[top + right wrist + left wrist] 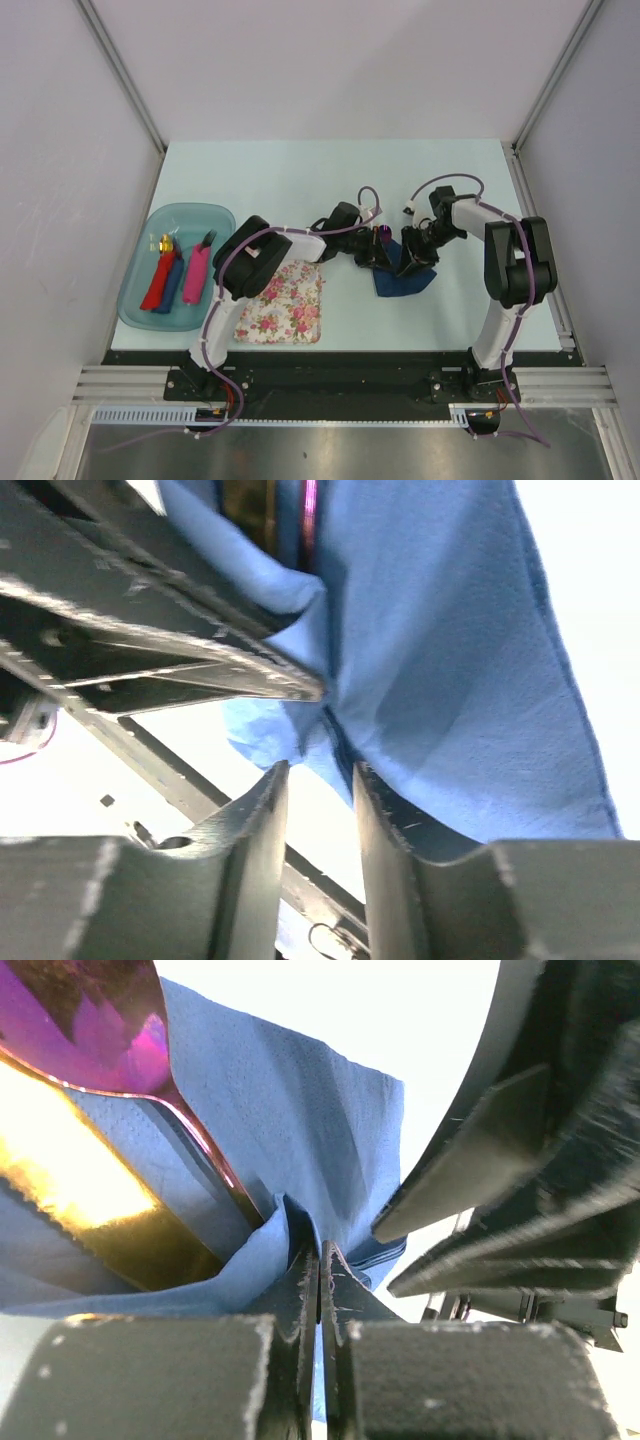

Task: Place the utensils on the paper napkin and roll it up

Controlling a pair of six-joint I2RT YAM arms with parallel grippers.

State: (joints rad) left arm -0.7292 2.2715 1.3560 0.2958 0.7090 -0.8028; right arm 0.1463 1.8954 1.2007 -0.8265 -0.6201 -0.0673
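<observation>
No readable text, labels, numbers

Overhead view; wrist close-ups, shared napkin

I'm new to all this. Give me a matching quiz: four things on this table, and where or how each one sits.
1 paper napkin
2 floral mat
3 tray
4 purple spoon

A holds red, blue and pink pieces
B pinched in the left gripper
C flat beside the left arm
D lying on blue paper

Pairs: 1-B, 2-C, 3-A, 4-D
</observation>
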